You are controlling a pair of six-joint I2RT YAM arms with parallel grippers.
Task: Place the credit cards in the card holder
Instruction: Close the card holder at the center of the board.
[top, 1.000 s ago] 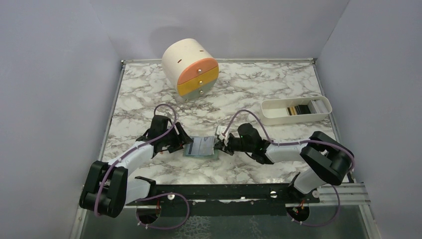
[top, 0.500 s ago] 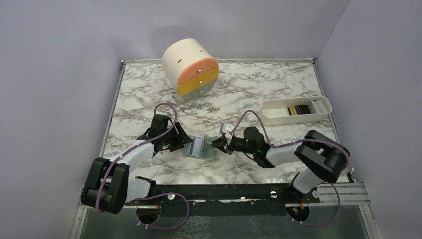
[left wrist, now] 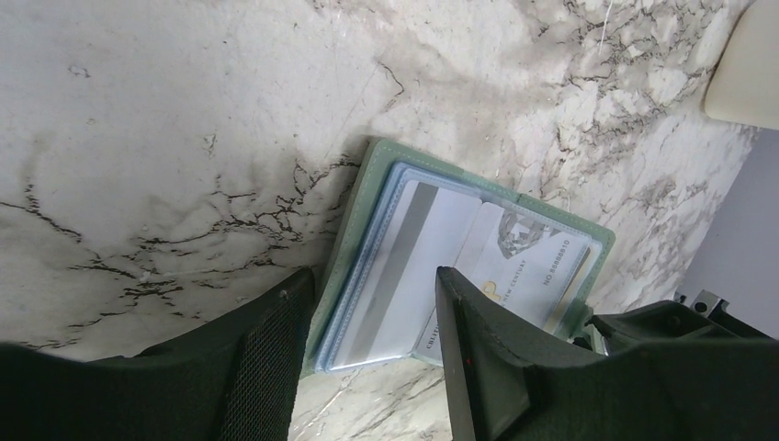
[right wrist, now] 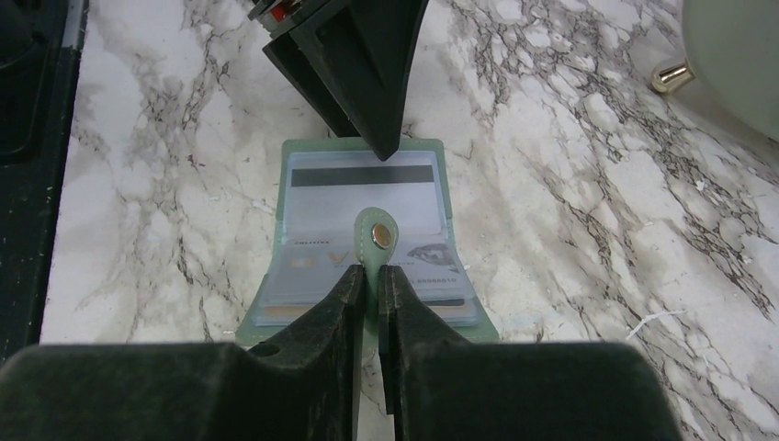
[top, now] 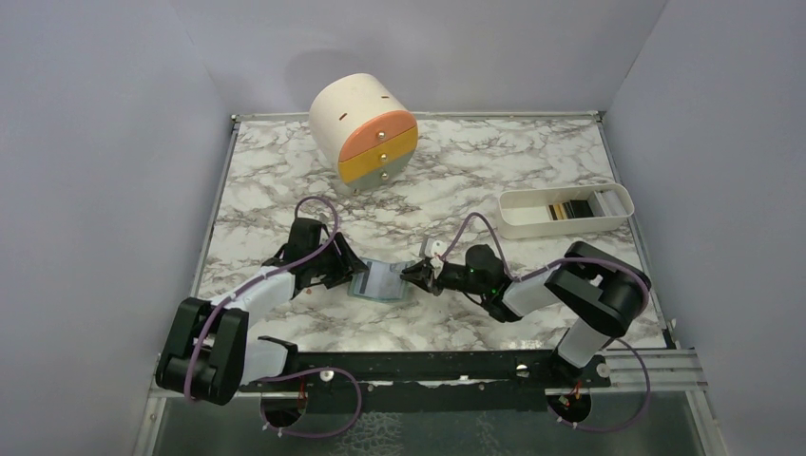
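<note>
The sage-green card holder (top: 382, 281) lies open on the marble between the two grippers. Its clear sleeves hold a pale grey card with a dark stripe (right wrist: 360, 175) and a printed card (right wrist: 312, 276). My right gripper (right wrist: 370, 271) is shut on the holder's snap tab (right wrist: 377, 237) at its near edge. My left gripper (left wrist: 375, 276) is open and straddles the holder's opposite edge (left wrist: 354, 230), one finger (left wrist: 276, 349) over the table, the other over the sleeves. More cards, black and tan-orange (top: 561, 211), stand in the white tray.
The long white tray (top: 608, 220) sits at the right, near the table's edge. A cream cylinder with orange, yellow and grey drawers (top: 366, 133) stands at the back. The left gripper's fingers (right wrist: 354, 55) show at the top of the right wrist view.
Half a second ago the holder's right half stood raised by my right gripper; now it lies lower and more open. The left gripper has stayed at the holder's left edge.
</note>
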